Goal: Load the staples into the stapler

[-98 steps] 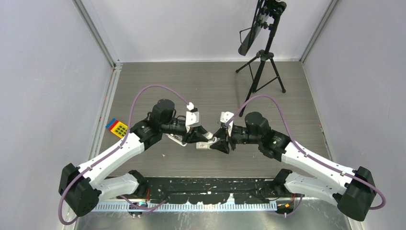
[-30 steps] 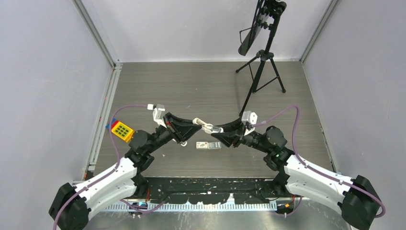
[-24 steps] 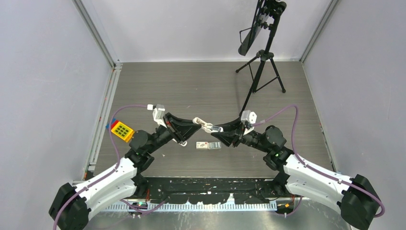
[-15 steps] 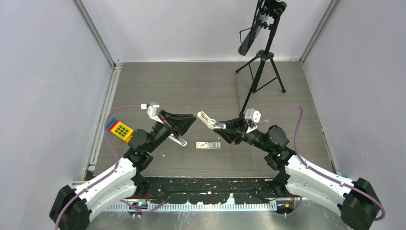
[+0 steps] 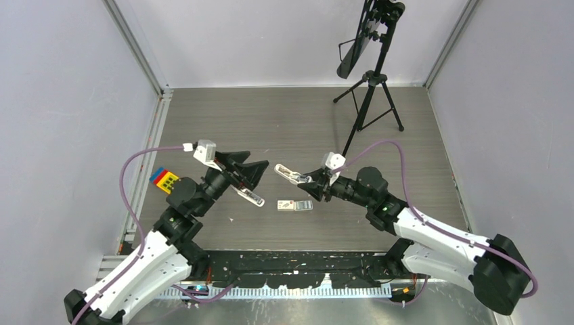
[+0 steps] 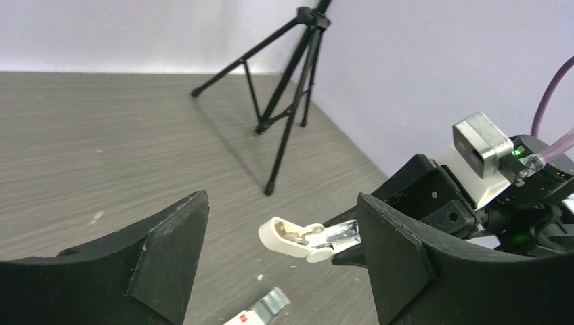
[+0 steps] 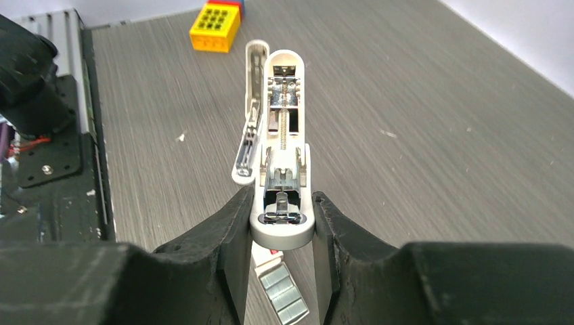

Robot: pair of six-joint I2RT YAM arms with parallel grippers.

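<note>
A second ago both arms met on the stapler in mid-air. Now my left arm has let go and drawn back toward the left of the overhead view. The left gripper [image 5: 256,162] hangs there with its jaws wide apart and nothing between them. The right gripper [image 7: 281,200] alone carries the stapler [image 7: 284,139], clamped on its rear end and raised just above centre frame, nose pointing left. I read that as the opening step done: the stapler is laid open, and my free hand can go for a strip. The channel looks unloaded to me.

The table [image 5: 271,122] is matte grey wood-grain laminate, flecked with small white specks. Both sets of fingers are dull black, thick and wedge-shaped.

The stapler is a smooth white plastic shell with rounded ends. Inside is a bright metal channel with a thin coil spring running down its middle. Another white stapler [image 5: 250,196] lies flat on the table left of centre, slim, with a metal trough showing.

The box [image 5: 287,204] is flat white card with a red mark, just below the raised stapler. Its grey tray [image 5: 304,205] is slid out to the right. The staples [image 7: 283,292] sit in it as ribbed, silvery blocks.
</note>
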